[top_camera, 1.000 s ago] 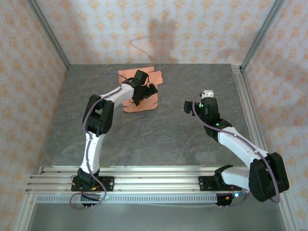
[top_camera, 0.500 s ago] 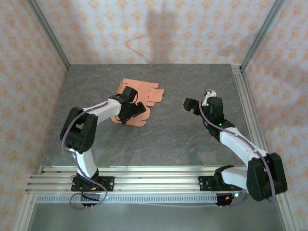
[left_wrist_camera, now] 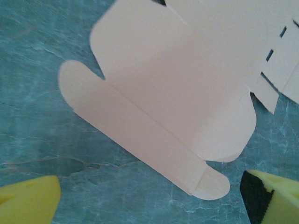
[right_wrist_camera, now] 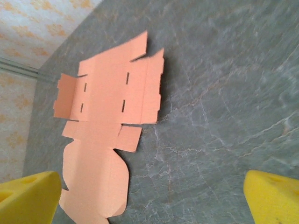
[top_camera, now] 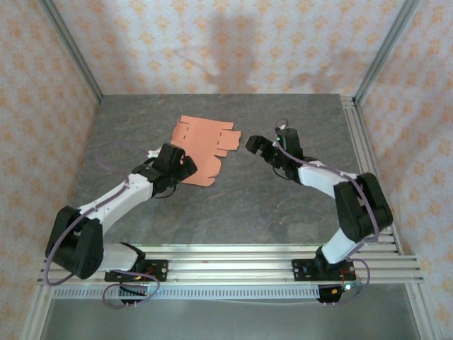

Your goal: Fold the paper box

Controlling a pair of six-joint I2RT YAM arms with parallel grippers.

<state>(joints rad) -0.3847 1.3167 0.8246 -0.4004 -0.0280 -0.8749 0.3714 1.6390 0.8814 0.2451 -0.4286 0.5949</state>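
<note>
Both arms have shifted since a second ago: the left arm has dropped from a raised elbow over the card to a low stretch across the table (top_camera: pixel 283 205), and the right arm has swung in from the right side toward the middle. The paper box (top_camera: pixel 204 142) is a salmon-orange flat sheet lying toward the far left of centre, and it now looks flatter than it did.

The left gripper (top_camera: pixel 187 168) sits at the sheet's near, rounded end, jaws spread wide, holding nothing. Its wrist view shows its yellow pads (left_wrist_camera: pixel 28 200) set either side of a long narrow strip with rounded tips, hovering clear of the card.

The right gripper (top_camera: pixel 253 144) is just beside the sheet's right edge, jaws also wide apart and empty. Its wrist view shows the whole sheet with its slots, tabs and rounded flap.

As I judge it, the folding has barely begun. Only the left end flap stands partly up, no tab is tucked, and every panel has yet to be locked.
</note>
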